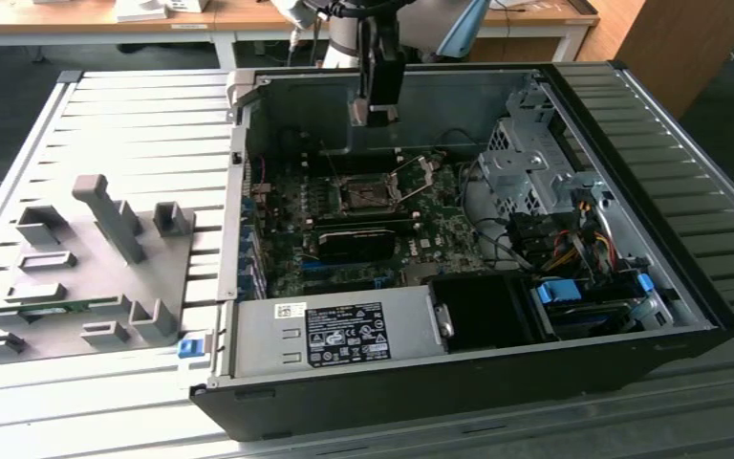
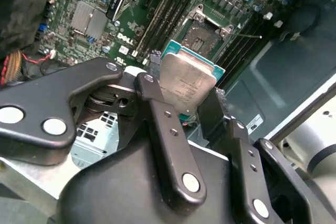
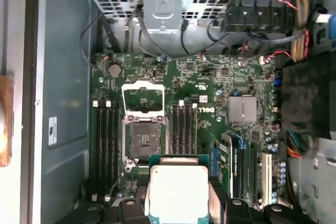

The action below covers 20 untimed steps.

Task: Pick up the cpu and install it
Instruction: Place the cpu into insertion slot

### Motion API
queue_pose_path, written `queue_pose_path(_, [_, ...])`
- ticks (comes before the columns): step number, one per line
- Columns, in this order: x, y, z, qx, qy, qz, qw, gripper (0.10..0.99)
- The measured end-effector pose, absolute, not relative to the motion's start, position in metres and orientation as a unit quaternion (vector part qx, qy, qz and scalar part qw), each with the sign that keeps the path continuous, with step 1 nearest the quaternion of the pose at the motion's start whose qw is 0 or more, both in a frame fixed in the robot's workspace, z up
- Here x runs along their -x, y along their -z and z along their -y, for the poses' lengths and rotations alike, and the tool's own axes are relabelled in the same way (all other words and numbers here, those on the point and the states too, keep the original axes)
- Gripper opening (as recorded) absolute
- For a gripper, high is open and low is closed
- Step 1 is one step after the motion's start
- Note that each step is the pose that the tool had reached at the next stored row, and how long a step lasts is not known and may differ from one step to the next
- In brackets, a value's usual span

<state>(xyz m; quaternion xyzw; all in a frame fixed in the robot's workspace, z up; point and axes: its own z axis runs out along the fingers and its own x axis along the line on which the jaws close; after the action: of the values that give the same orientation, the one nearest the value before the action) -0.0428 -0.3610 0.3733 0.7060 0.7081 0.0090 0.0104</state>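
My gripper (image 2: 184,102) is shut on the cpu (image 2: 186,80), a square chip with a silver-grey metal top and green edge, clamped between two black fingers (image 2: 157,114). In the exterior view the gripper (image 1: 374,113) hangs above the far part of the open computer case (image 1: 673,239). The motherboard socket (image 1: 370,196) lies below and nearer the camera. In the first wrist view the cpu (image 3: 178,192) sits a short way off the open socket (image 3: 142,137), well above the board. The socket (image 2: 202,35) is bare, with its metal frame flipped up (image 3: 143,97).
Memory slots (image 3: 182,129) flank the socket. A drive cage (image 1: 527,167) and cable bundle (image 1: 572,239) fill the case at the exterior view's right, a power supply (image 1: 341,330) the near side. A grey tray (image 1: 87,277) with upright fixtures lies to the exterior view's left of the case.
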Motion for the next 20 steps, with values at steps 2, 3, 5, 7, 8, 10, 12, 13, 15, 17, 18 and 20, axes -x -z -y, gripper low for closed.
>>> queue_pose_path(2, [0.042, -0.371, 0.361, -0.701, -0.009, -0.713, 0.010, 0.533])
queue_pose_path(3, [0.042, -0.370, 0.361, -0.700, -0.009, -0.714, 0.010, 0.533])
queue_pose_path(5, [0.042, -0.368, 0.361, -0.700, -0.009, -0.714, 0.010, 0.533])
queue_pose_path(7, [0.042, -0.368, 0.361, -0.700, -0.009, -0.714, 0.010, 0.533])
queue_pose_path(8, [0.042, -0.368, 0.361, -0.700, -0.009, -0.714, 0.010, 0.533])
queue_pose_path(10, [0.042, -0.367, 0.361, -0.700, -0.009, -0.714, 0.010, 0.533])
queue_pose_path(12, [0.042, -0.367, 0.361, -0.700, -0.009, -0.714, 0.010, 0.533])
queue_pose_path(13, [0.042, -0.366, 0.361, -0.700, -0.009, -0.714, 0.010, 0.533])
queue_pose_path(15, [0.041, -0.366, 0.361, -0.700, -0.009, -0.714, 0.010, 0.533])
queue_pose_path(17, [0.041, -0.364, 0.361, -0.700, -0.009, -0.714, 0.010, 0.533])
queue_pose_path(18, [0.040, -0.363, 0.361, -0.700, -0.009, -0.714, 0.010, 0.533])
queue_pose_path(20, [0.040, -0.361, 0.361, -0.700, -0.009, -0.714, 0.010, 0.533])
